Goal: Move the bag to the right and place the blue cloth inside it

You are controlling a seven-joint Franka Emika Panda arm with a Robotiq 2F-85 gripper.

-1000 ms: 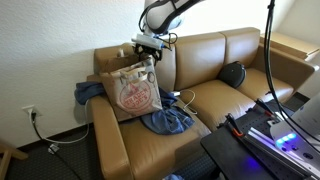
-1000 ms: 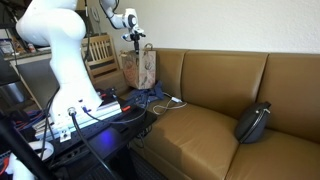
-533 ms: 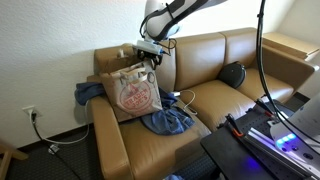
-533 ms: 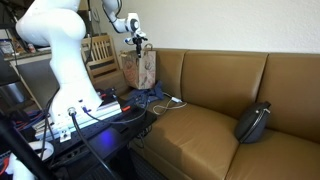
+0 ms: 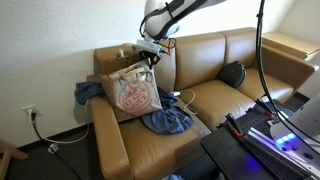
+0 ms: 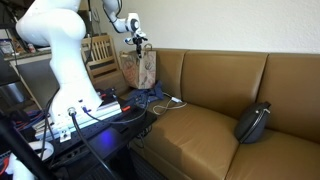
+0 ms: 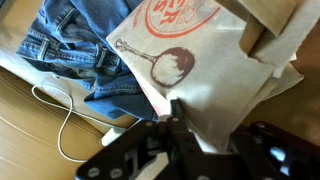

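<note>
lowered slightly, hand (image 5: 151, 59) meets bag (image 5: 132, 92) rim (partly open; closing or not, cannot tell)

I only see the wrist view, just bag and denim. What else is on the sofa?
Observer: A black item lies on the other seat cushion, apart from the bag.
Operator: Where is the gripper on the bag?
Observer: The gripper is at its top edge, near the backrest of the sofa.
Operator: Is there other cloth?
Observer: Besides the blue cloth in front of the bag, a second blue piece lies by the armrest.
</note>
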